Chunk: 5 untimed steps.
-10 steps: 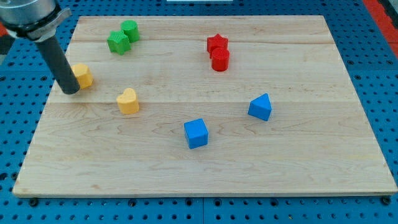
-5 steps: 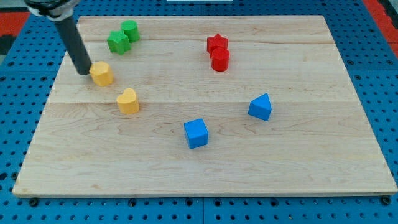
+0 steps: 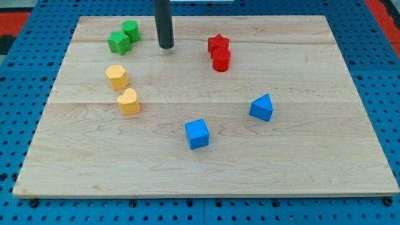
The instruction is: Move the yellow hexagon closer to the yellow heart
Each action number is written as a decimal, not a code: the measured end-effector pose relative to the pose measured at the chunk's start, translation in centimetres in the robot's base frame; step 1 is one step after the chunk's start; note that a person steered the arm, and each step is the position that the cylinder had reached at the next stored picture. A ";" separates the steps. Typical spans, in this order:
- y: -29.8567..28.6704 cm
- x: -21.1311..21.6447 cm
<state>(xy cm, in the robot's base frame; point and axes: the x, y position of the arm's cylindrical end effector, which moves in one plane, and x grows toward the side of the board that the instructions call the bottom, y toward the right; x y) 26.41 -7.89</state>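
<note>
1. Since the earlier shots, the yellow hexagon (image 3: 117,76) has slid toward the view's right and a bit down, and now sits just above the yellow heart (image 3: 129,101), a thin strip of board between them as far as I can tell. My tip (image 3: 165,46) has cleared off too: it was pressed against the hexagon's left side, and now it's up near the view's top, between the green blocks and the red ones.

2. No pincer on this rig, so nothing opens, closes or grips. It's a plain dark rod, and right now it touches no block at all.

3. Why the hexagon ended up there: a push from its left drives it rightward, which is where the heart lies. Looks to me like the job is basically done.

4. Why the tip is parked where it is: my guess is it backed off so it wouldn't nudge the pair apart. It stands on bare wood, well away from both yellow blocks.

5. Everything else looks untouched: two green blocks (image 3: 123,37) huddled at upper left, the red star (image 3: 218,43) touching the other red block (image 3: 221,60), the blue cube (image 3: 197,134) lower middle, and a blue wedge-ish block (image 3: 262,107) to its right.

6. If anything's left, it's a tiny nudge downward on the hexagon, risking bumping the heart away.
</note>
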 end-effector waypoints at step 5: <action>-4.3 -1.8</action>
